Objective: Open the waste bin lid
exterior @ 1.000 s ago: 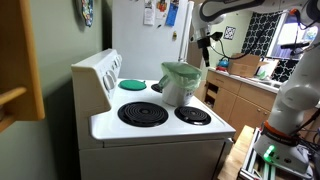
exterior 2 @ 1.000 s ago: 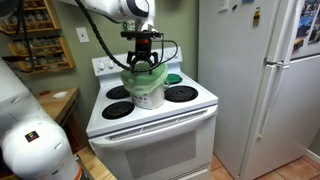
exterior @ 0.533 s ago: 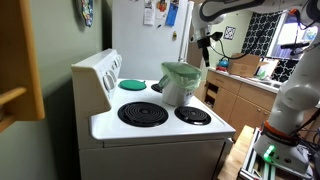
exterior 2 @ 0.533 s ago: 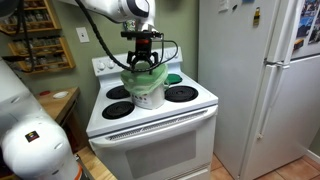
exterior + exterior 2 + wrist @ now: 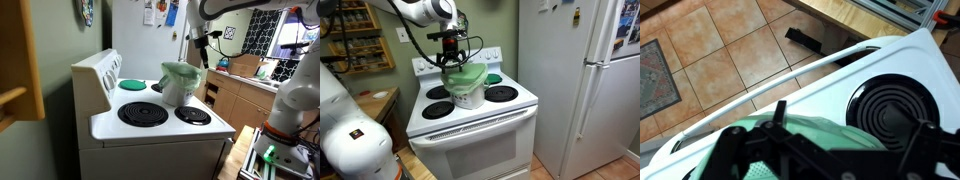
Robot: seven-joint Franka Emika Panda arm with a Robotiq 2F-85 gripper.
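Tool (image 5: 450, 58), jaws apart, nr lid (image 5: 470, 73)

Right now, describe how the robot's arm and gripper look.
The arm is made of smooth, rounded white segments. The gripper at its end is black and boxy, with slim black fingers showing in the wrist view. Black cables loop loosely from the arm down to the wrist. No markings are legible.
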